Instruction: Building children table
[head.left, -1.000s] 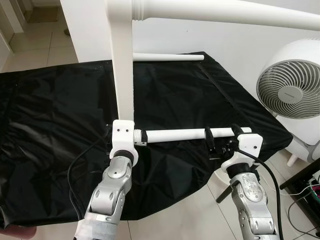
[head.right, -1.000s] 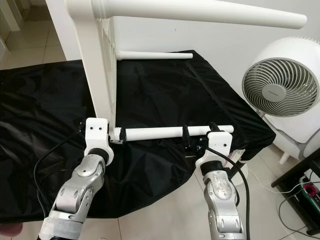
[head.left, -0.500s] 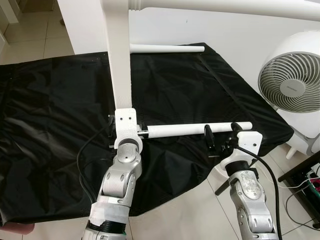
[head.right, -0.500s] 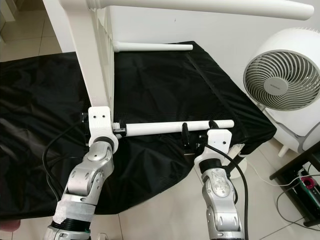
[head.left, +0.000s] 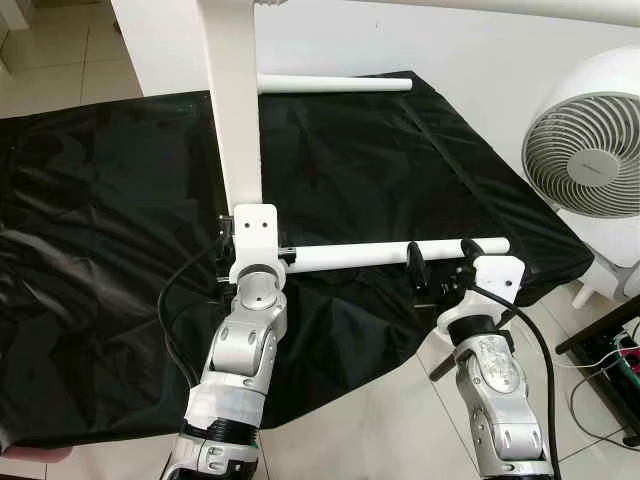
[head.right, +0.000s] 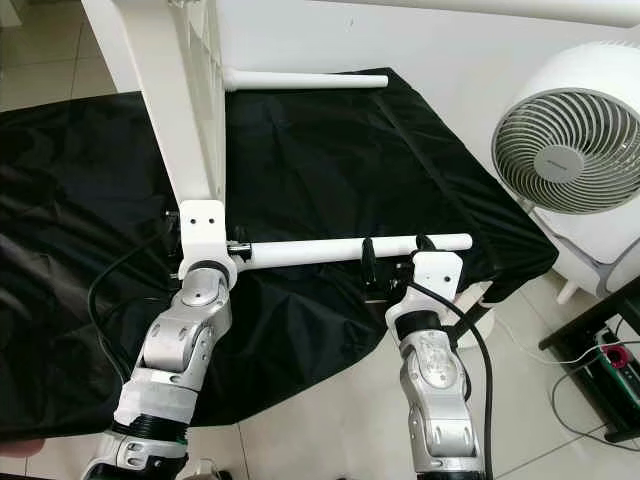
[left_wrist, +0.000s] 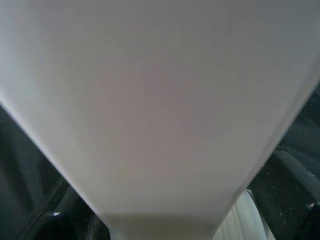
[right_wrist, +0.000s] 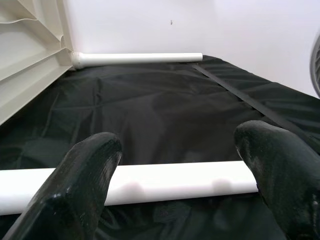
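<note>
The white table top (head.left: 235, 120) stands on edge on a black cloth (head.left: 100, 200). One white leg (head.left: 335, 85) lies attached at its far corner, and another (head.right: 500, 8) juts out along the top. A third leg (head.left: 350, 256) runs level from the near bottom corner, part of my left gripper showing at its joint. My left gripper (left_wrist: 170, 215) is at that corner, with its dark fingers (left_wrist: 60, 220) close against both sides of the panel. My right gripper (head.left: 442, 258) is open near the leg's free end. Its fingers (right_wrist: 85, 170) are spaced along the leg.
A white fan (head.left: 590, 150) stands on the floor to the right. A dark shelf with cables (head.left: 620, 360) is at the lower right. The cloth-covered surface ends just before my arms, above tiled floor (head.left: 370, 420). A white wall rises behind.
The camera has shifted a little. My left forearm has swung more upright under the table's near corner. The right gripper has kept its place at the leg's end.
</note>
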